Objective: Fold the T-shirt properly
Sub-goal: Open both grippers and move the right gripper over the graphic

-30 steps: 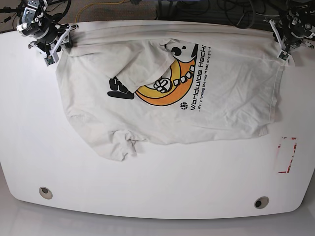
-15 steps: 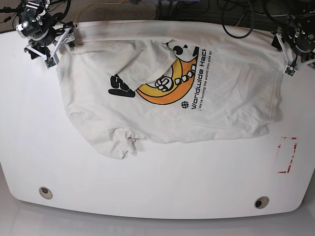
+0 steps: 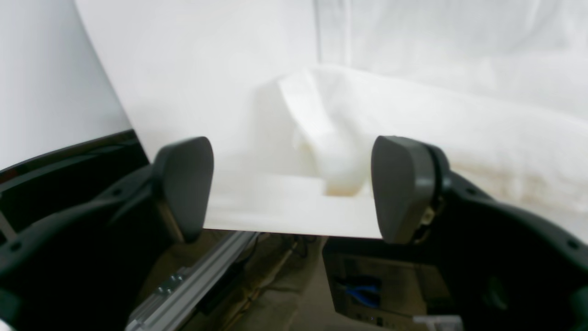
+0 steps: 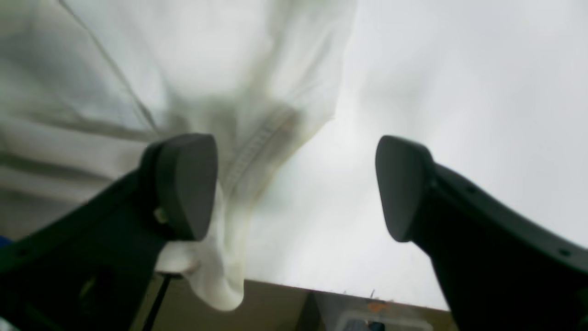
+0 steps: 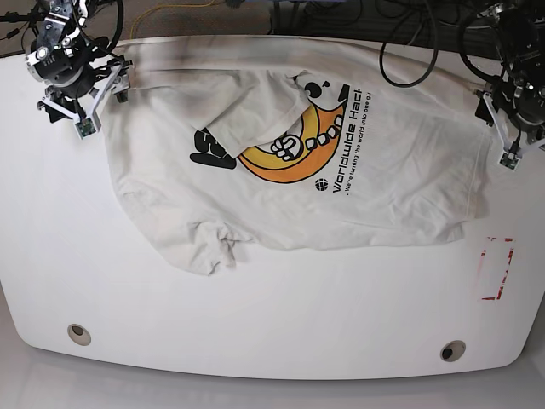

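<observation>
The off-white T-shirt [image 5: 383,170] lies spread and wrinkled across the white table [image 5: 272,298], its yellow-orange graphic [image 5: 294,149] face up. One sleeve [image 5: 251,111] is folded over the graphic's left part. My left gripper [image 5: 508,152] stands open at the shirt's right edge; in the left wrist view a shirt corner [image 3: 330,147] lies just beyond the left gripper [image 3: 294,188], untouched. My right gripper [image 5: 85,115] is open at the shirt's far left corner. In the right wrist view the cloth [image 4: 257,115] drapes over the table edge beside one fingertip [image 4: 183,184].
A red-outlined rectangle [image 5: 496,268] is marked on the table at the right, below the shirt. Two round holes [image 5: 78,333] [image 5: 452,350] sit near the front edge. Cables [image 5: 409,51] hang behind the far edge.
Both grippers have opened and let go of the shirt's far corners. The left arm has moved toward the front along the shirt's right edge; the right arm has shifted slightly forward.
</observation>
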You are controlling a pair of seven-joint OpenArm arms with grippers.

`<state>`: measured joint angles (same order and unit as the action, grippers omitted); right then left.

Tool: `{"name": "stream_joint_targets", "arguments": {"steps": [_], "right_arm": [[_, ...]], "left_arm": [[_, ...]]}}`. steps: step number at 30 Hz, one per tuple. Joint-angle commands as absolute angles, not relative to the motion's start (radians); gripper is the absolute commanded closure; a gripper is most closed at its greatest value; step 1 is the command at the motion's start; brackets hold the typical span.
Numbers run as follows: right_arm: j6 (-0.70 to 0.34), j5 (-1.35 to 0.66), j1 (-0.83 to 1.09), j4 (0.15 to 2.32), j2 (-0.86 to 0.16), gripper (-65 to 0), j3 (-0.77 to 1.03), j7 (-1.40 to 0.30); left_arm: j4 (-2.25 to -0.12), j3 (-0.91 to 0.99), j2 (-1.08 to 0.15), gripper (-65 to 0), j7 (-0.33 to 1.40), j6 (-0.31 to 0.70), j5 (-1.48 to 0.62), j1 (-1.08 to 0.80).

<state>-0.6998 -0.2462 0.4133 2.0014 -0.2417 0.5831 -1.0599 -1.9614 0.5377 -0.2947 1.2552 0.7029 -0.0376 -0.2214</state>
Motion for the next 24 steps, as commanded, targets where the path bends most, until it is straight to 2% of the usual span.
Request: {"name": "stream_joint_targets", "arguments": {"steps": [1,6,15,24], "right_arm": [[-0.698,-0.254,0.364,2.017,-0.213,-50.3,0.587,-1.044],[-0.698,-0.257,0.302,2.017,-0.162,-50.3,0.565,-1.047],[-0.698,-0.252,0.257,2.017,-0.094,-50.3,0.357,-1.047],[-0.698,-0.246,0.225,1.972,-0.030,-50.3,0.246,-1.047]], "left_arm": [[-1.982,0.541,-0.314,-50.4,1.256,0.698,-0.031,-0.203],[-1.985,0.541,-0.314,-50.4,1.257,0.698,-0.031,-0.197],[-1.983,0.549,-0.340,-50.4,1.256,0.698,-0.030,-0.202],[-1.983,0.545,-0.341,-50.4,1.254,0.698,-0.027,-0.197]]}}
